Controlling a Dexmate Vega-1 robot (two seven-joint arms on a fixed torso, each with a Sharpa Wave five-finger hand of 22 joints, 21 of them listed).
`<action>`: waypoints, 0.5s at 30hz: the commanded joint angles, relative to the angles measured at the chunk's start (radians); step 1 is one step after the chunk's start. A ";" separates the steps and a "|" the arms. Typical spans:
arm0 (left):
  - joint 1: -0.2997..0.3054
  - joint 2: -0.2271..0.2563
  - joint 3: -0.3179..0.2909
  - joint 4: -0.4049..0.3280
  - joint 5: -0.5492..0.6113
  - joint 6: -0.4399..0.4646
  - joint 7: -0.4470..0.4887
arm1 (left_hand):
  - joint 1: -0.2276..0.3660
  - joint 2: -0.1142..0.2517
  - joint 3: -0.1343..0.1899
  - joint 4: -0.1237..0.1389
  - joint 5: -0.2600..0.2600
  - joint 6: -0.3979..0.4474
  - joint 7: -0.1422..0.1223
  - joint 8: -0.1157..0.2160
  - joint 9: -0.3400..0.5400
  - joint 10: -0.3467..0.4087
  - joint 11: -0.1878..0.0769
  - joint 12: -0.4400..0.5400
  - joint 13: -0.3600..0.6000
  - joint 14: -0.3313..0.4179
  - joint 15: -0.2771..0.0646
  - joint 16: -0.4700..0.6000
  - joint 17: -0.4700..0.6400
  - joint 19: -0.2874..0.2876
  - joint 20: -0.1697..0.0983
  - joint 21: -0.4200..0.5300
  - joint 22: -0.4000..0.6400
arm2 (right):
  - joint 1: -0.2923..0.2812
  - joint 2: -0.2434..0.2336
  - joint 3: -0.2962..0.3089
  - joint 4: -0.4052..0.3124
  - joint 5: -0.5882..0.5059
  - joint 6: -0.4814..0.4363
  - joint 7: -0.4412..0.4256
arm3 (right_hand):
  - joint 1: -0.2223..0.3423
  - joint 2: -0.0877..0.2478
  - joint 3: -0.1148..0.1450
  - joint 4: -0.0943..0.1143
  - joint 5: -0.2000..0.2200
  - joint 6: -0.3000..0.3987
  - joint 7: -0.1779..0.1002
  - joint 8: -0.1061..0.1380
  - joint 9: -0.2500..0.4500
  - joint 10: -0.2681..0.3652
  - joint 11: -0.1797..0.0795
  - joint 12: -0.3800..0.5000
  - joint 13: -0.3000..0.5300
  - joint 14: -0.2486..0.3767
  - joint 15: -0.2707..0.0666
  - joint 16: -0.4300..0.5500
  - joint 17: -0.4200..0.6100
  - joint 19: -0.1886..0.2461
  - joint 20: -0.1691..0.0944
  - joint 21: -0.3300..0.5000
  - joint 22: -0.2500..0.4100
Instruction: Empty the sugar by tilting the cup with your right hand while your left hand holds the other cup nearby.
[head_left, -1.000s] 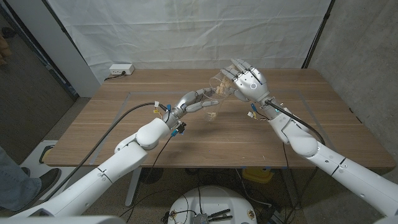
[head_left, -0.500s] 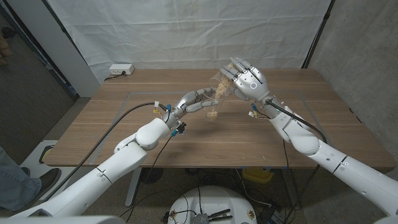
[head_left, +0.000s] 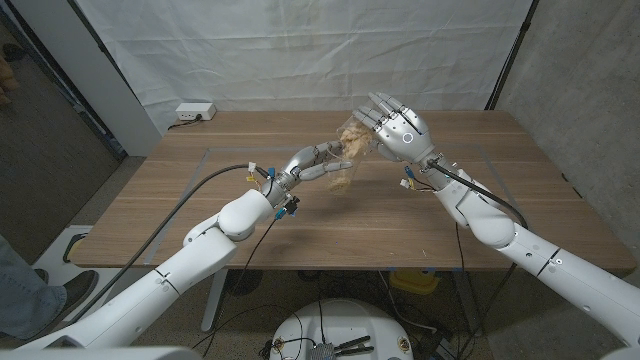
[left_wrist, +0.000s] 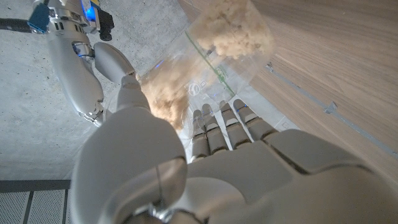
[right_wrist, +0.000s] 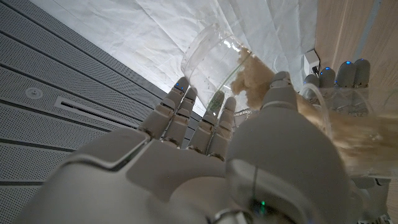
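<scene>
1. Above the wooden table (head_left: 200, 215), toward twelve o'clock from centre, the right hand (head_left: 400, 128) grips a clear plastic cup (head_left: 356, 131), tipped steeply mouth-down toward eight o'clock.
2. Just below it, the left hand (head_left: 312, 163) holds a second clear plastic cup (head_left: 340, 178), its mouth under the tilted rim.
3. Pale brown sugar (left_wrist: 239, 28) lies in both cups (a clump sits at the upper cup's lip), so pouring looks underway and unfinished.
4. Remaining sugar (right_wrist: 254, 79) looks coarse and clumpy, sliding in lumps.
</scene>
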 joint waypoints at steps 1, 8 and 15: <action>0.006 -0.002 -0.004 -0.001 0.001 -0.005 0.011 | -0.001 0.006 -0.005 -0.002 -0.002 0.007 0.000 0.004 0.005 0.003 0.003 -0.003 0.002 0.004 -0.019 0.000 0.002 0.002 0.001 -0.004 0.004 | 0.011 0.001 -0.006 0.009 0.001 0.008 -0.014 | 0.006 0.014 0.012 0.006 -0.002 0.059 -0.050 0.007 0.003 -0.002 0.002 -0.002 0.003 -0.003 -0.138 0.002 0.001 -0.008 -0.103 -0.001 0.002; 0.002 -0.006 0.000 0.004 0.000 -0.005 0.009 | -0.001 0.007 -0.005 -0.001 -0.002 0.006 0.001 0.004 0.005 0.004 0.001 -0.002 0.002 0.004 -0.020 0.000 0.002 0.003 0.000 -0.004 0.005 | 0.011 0.000 -0.009 0.009 0.002 0.010 -0.023 | 0.009 0.014 0.014 0.007 -0.004 0.063 -0.050 0.007 0.003 -0.003 0.002 -0.003 0.004 -0.006 -0.138 0.002 0.001 -0.012 -0.102 -0.001 0.002; -0.003 -0.010 0.003 0.008 0.001 -0.003 0.007 | -0.001 0.007 -0.006 0.000 -0.002 0.006 0.000 0.004 0.005 0.005 0.003 -0.002 0.002 0.003 -0.018 0.000 0.002 0.001 0.002 -0.004 0.005 | -0.004 0.013 -0.001 0.007 0.031 -0.001 -0.035 | 0.013 0.015 0.016 0.007 -0.005 0.066 -0.050 0.008 0.003 -0.004 0.002 -0.003 0.004 -0.006 -0.139 0.003 0.001 -0.013 -0.102 0.000 0.003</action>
